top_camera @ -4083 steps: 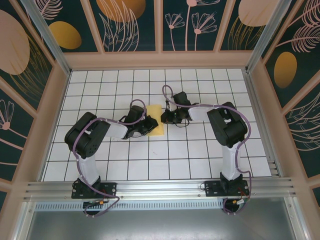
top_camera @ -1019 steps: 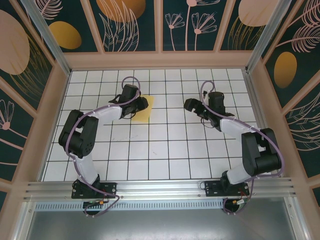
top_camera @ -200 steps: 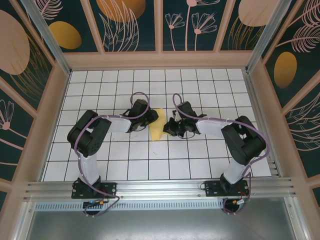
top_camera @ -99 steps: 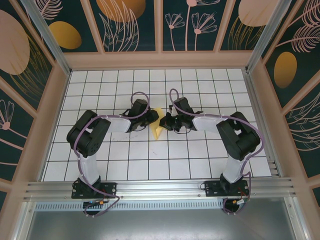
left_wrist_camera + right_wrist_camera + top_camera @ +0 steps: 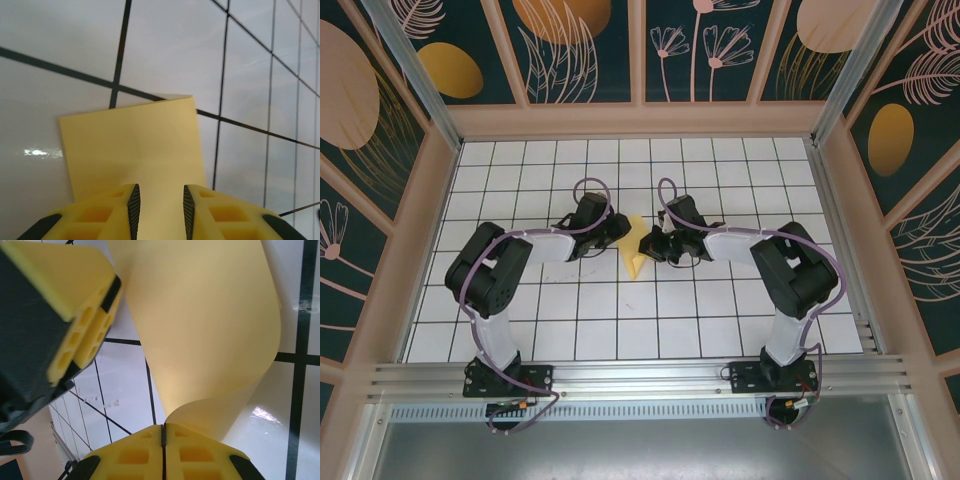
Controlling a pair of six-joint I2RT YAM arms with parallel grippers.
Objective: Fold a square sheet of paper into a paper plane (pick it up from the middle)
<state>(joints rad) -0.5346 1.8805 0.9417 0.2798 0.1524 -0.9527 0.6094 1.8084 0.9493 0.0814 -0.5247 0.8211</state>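
The square sheet of paper (image 5: pixel 637 250) is yellow and lies mid-table as a narrow wedge between my two grippers. In the right wrist view the sheet of paper (image 5: pixel 200 330) curls up and over from the shut jaws of my right gripper (image 5: pixel 163 426), which pinches its edge. My left gripper (image 5: pixel 161 192) hovers low over the flat part of the paper (image 5: pixel 135 145), jaws a little apart, with the sheet showing beneath the gap. From above, the left gripper (image 5: pixel 618 238) and right gripper (image 5: pixel 652 243) face each other across the paper. The paper plane is out of view.
The white gridded tabletop (image 5: pixel 650 330) is walled by a wooden frame (image 5: pixel 640 122) at the back and both sides. The left gripper's yellow fingers (image 5: pixel 80 300) hang close above the curled paper in the right wrist view.
The right gripper has lifted the paper's right edge into a curl. The left arm has shifted slightly left, and the paper looks narrower.
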